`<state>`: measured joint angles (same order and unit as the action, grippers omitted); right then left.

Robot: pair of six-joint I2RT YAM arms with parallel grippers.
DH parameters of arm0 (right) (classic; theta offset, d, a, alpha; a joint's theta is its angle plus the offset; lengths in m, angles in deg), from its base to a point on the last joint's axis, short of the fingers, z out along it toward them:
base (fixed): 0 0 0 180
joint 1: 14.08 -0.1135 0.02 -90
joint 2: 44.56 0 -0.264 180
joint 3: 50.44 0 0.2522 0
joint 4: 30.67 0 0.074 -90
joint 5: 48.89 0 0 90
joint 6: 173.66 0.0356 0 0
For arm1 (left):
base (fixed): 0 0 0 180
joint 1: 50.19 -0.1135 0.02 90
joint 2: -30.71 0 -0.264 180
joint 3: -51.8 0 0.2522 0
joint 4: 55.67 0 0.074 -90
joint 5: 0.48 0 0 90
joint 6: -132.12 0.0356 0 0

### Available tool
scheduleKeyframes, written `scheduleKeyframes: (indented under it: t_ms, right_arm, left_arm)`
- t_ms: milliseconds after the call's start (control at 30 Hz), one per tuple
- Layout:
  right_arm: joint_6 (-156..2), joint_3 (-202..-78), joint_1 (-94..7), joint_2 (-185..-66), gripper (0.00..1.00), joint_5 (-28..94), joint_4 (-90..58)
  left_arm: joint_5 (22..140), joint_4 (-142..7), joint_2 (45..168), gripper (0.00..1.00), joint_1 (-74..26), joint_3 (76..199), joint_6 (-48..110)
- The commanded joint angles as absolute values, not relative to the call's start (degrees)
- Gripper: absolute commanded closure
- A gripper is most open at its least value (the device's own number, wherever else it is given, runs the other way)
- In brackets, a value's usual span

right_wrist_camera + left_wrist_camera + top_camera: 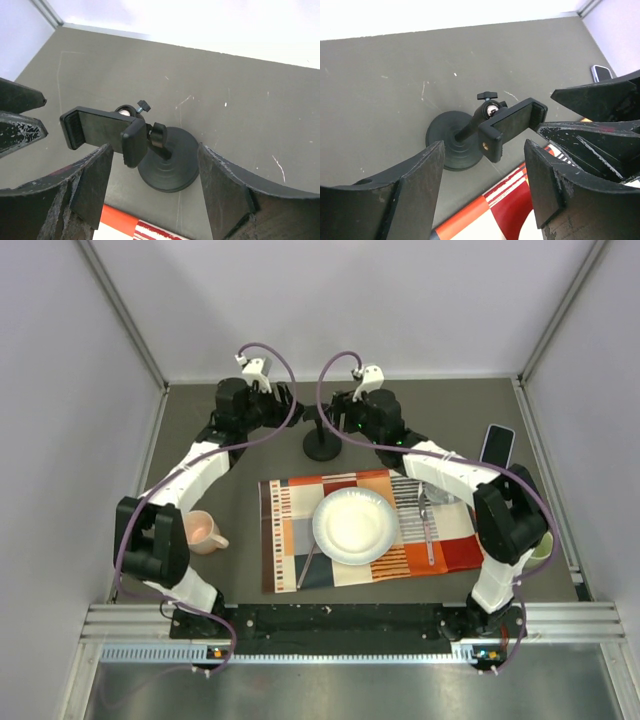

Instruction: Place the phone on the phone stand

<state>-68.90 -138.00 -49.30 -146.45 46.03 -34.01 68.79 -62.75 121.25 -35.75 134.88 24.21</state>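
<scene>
Both arms reaching fwd; L gripper [484, 147] & R gripper [155, 150] spread, flanking phone stand [322, 448]

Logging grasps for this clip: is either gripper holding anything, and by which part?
Nothing is held. Left gripper and right gripper hang open near the phone stand.

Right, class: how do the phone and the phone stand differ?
The phone is a slim rectangle lying at the far right; the phone stand stands upright mid-table on a round base. The phone has a pale edge; the stand is all black. Both sit ungripped.
</scene>
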Motion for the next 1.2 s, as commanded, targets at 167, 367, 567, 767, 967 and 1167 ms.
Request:
scheduleKeyframes:
  t_ms: [167,367,567,767,967,1167]
  right_arm:
    - [-70.30,-141.99,-51.08,-148.10,0.45,50.95,-32.46]
    - [-71.18,-141.99,-51.43,-148.36,0.45,50.43,-33.07]
    - [-71.62,-142.25,-51.78,-148.98,0.52,50.16,-33.60]
    - [-72.68,-143.21,-51.79,-149.85,0.80,50.68,-34.49]
    - [-73.12,-143.92,-51.79,-149.86,1.00,52.01,-32.29]
    - [-72.76,-142.52,-51.61,-149.15,1.00,54.37,-33.25]
  left_arm:
    - [79.76,-56.52,121.60,0.31,-29.71,132.28,23.58]
    - [83.63,-57.30,122.90,0.34,-27.95,133.15,23.75]
    - [85.65,-57.92,122.65,0.55,-27.16,132.45,24.37]
    - [88.28,-57.83,122.21,0.62,-26.73,131.83,25.33]
    - [96.28,-60.11,122.37,0.72,-25.76,133.14,26.92]
    - [101.46,-63.79,123.17,0.99,-25.58,134.55,26.92]
